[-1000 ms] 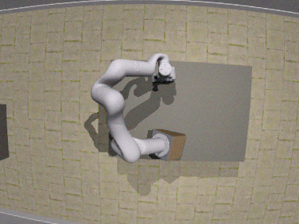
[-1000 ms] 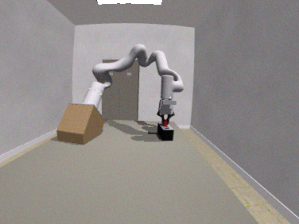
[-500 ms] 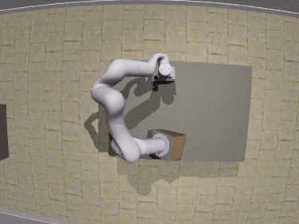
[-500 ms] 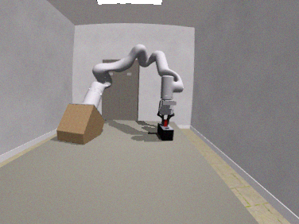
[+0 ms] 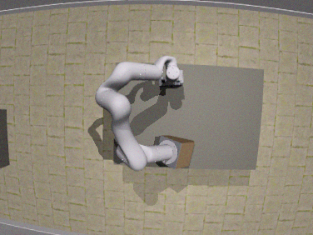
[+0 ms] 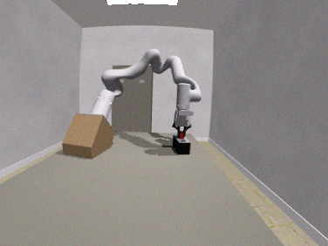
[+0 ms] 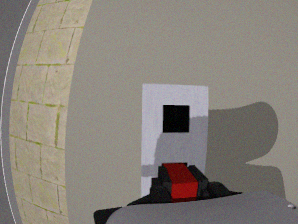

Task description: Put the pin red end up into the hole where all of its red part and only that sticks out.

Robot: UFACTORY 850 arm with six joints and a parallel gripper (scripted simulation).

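The white six-joint arm's gripper (image 6: 181,129) hangs straight down over the small dark rectangular block (image 6: 181,146), which stands on the grey tabletop (image 6: 131,196) well apart from the tan wooden wedge-shaped pedestal (image 6: 87,136) that carries the arm's base. The fingers are clenched on the red-ended pin (image 7: 181,183); its red end shows between them in the wrist view, and in the exterior view a red patch sits just above the block's top face.

In the wrist view the block's top looks pale, and one square dark hole (image 7: 176,119) lies open beyond the pin. The other holes are hidden under the gripper, so I cannot tell which one the pin is over, nor whether its lower end has already entered the block.

By my judgement the step in hand is insertion: the pin is upright, red end up, directly over or partly inside a hole near the block's gripper-side end.

The next move calls for a straight vertical descent with the pin kept plumb, then a check that the red part alone stands above the block's top before the fingers let go.
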